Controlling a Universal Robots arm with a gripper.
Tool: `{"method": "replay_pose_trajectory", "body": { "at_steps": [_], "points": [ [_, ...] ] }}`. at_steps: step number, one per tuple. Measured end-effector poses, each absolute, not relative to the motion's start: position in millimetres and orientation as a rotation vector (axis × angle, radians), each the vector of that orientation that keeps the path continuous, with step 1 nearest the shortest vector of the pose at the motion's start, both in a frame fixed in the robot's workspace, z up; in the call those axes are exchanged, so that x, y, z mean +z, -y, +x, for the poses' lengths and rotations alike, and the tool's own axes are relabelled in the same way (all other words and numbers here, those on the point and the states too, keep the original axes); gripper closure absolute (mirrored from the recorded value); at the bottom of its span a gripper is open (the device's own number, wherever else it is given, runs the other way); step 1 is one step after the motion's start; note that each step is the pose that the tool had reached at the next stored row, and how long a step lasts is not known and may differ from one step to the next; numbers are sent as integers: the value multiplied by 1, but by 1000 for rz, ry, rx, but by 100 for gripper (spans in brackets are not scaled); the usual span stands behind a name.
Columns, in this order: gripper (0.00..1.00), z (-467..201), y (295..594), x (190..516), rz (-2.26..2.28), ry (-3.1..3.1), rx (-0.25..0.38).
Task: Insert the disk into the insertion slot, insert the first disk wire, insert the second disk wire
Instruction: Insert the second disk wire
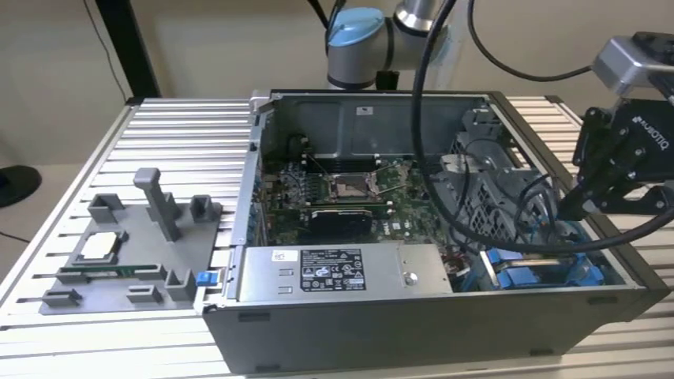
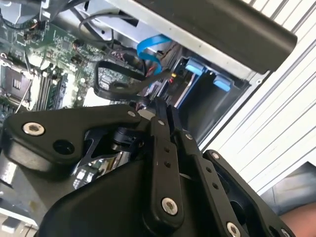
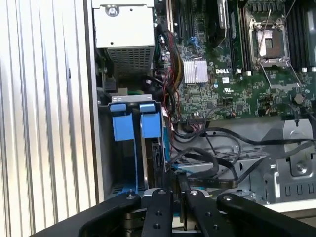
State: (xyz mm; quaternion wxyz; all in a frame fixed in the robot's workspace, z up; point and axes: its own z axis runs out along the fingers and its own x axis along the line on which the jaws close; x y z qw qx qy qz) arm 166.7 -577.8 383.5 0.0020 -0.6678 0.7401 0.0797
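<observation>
The disk [image 3: 157,150] stands edge-on in its blue frame inside the insertion slot [image 3: 118,163], whose blue tabs [image 1: 526,275] mark the case's front corner on the exterior view's right. In the second wrist view the same blue tabs [image 2: 195,66] lie just beyond my fingertips. My gripper [image 3: 177,177] hangs low over this corner with its black fingers [image 2: 160,131] pressed together, shut. Its tips sit among looped black wires [image 3: 207,165] right beside the disk. I cannot tell whether a wire is pinched between them. A blue flat cable [image 2: 148,49] curls nearby.
The open case holds a motherboard [image 1: 348,189], a labelled grey power-supply box [image 1: 337,272] and a perforated metal cage [image 1: 495,181]. The arm's thick black cable [image 1: 421,118] hangs across the case. A grey fixture [image 1: 126,253] sits on the slatted table [image 1: 179,134] at the exterior view's left.
</observation>
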Motion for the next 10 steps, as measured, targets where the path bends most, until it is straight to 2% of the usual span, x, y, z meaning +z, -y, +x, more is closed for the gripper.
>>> {"method": "replay_pose_trajectory", "body": {
  "at_steps": [6, 10],
  "points": [
    [100, 143, 578, 383, -2089, -2312, 230],
    [100, 130, 578, 383, -2074, -2290, 187]
  ]
}}
